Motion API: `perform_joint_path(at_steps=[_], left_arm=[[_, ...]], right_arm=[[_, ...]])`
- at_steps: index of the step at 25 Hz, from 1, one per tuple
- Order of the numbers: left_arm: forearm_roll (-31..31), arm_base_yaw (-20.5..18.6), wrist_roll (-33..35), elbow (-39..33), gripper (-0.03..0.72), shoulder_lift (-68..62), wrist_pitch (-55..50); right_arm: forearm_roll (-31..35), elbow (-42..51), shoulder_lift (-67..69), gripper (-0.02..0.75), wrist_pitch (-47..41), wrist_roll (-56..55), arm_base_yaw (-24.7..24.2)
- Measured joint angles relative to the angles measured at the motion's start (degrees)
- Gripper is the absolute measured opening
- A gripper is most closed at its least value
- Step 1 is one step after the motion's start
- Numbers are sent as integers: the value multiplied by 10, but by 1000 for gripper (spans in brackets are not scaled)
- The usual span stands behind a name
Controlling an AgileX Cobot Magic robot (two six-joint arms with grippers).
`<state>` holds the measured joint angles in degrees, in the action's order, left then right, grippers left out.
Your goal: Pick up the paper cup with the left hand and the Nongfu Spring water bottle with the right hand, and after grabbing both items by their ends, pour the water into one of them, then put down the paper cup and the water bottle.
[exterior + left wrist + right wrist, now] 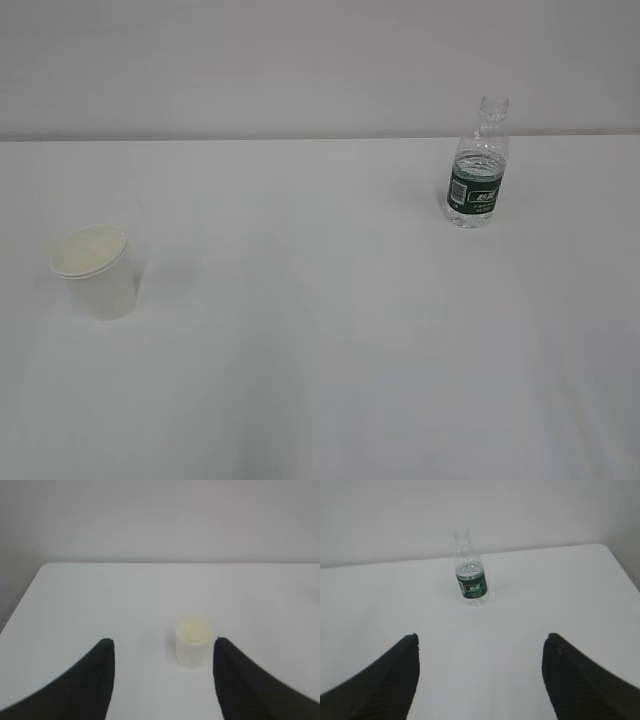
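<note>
Left wrist view: the left gripper point(162, 680) is spread, the cup point(193, 647) upright on the bench point(100, 605) just ahead, toward its right finger. Right gripper point(480, 680), spread, faces the upright bottle point(470, 577) farther off.

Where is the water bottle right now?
The bottle stands upright at the table's far right in the exterior view, near the back edge, far from the cup at the near left.

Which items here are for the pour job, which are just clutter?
For the job: cup, upright, left; bottle, upright, uncapped, far right; left tool and right tool, both open, holding nothing.
Clutter: none visible; only the white table beneath.
</note>
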<state>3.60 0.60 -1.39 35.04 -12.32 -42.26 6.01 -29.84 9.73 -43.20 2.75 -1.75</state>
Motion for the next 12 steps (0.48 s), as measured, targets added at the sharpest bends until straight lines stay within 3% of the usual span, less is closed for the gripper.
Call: perform_joint_path(at_steps=[3, 12], left_arm=[[7, 0, 0, 0, 449, -47, 72], [8, 0, 0, 0, 449, -169, 270]], right_arm=[[35, 0, 31, 573, 61, 0, 0], [40, -12, 95, 573, 199, 49, 0]])
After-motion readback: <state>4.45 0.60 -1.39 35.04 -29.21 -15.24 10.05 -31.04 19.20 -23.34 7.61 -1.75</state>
